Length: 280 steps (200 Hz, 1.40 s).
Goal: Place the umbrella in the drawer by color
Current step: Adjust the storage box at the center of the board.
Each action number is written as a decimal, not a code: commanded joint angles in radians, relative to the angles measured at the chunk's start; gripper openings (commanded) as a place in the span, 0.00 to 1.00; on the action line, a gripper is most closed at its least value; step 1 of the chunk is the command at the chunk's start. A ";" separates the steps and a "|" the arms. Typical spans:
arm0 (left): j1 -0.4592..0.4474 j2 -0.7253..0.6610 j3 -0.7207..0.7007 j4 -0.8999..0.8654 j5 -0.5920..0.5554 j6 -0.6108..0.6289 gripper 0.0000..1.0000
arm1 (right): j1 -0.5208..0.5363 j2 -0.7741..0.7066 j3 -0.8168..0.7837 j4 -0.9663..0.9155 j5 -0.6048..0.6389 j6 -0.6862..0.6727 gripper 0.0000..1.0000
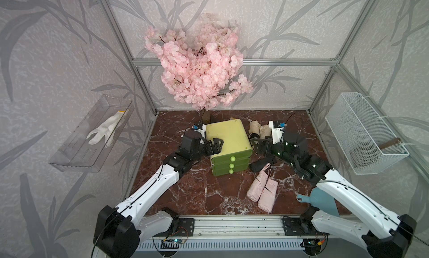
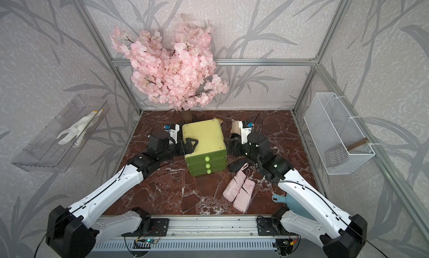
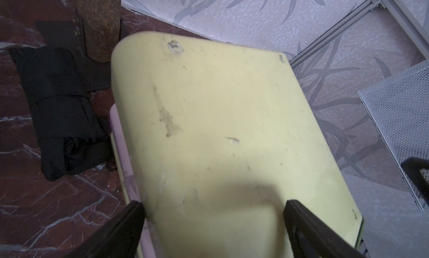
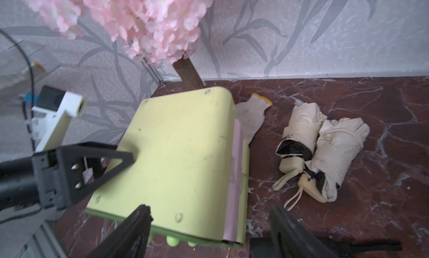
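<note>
**Nothing stowed yet: all three drawers shut**

In both top views the green drawer unit (image 1: pixel 228 138) stands at the centre of the bench (image 1: pixel 197 194). Its three drawers (image 1: pixel 231 165) are all pushed in, and what they may hold cannot be seen. Every umbrella in sight lies out on the bench, so the sorting looks barely begun, if at all.

The two pink umbrellas (image 1: pixel 262 193) lie side by side at the lower centre-right of the frame, in front of the unit. The black umbrella (image 1: pixel 260 165) sits just above them, near the unit's front right corner. The two cream umbrellas (image 4: pixel 320 147) lie right of the unit toward the back, partly hidden by the right arm. The left wrist view shows a second black umbrella (image 3: pixel 62 119) beside the unit, by the tree trunk (image 3: pixel 99 24).

The left pincer (image 1: pixel 215 143) is spread wide at the unit's left edge, one finger over the yellow top, and holds nothing. The right pincer (image 4: pixel 210 210) is also spread and empty, just right of the unit.

Left to do, as I judge it: open a drawer, then lift each umbrella into its place. Which drawer suits which colour I cannot tell.
</note>
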 commanded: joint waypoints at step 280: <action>-0.003 0.134 0.047 0.092 -0.098 -0.004 0.99 | 0.102 0.356 -0.026 0.359 0.021 0.112 0.52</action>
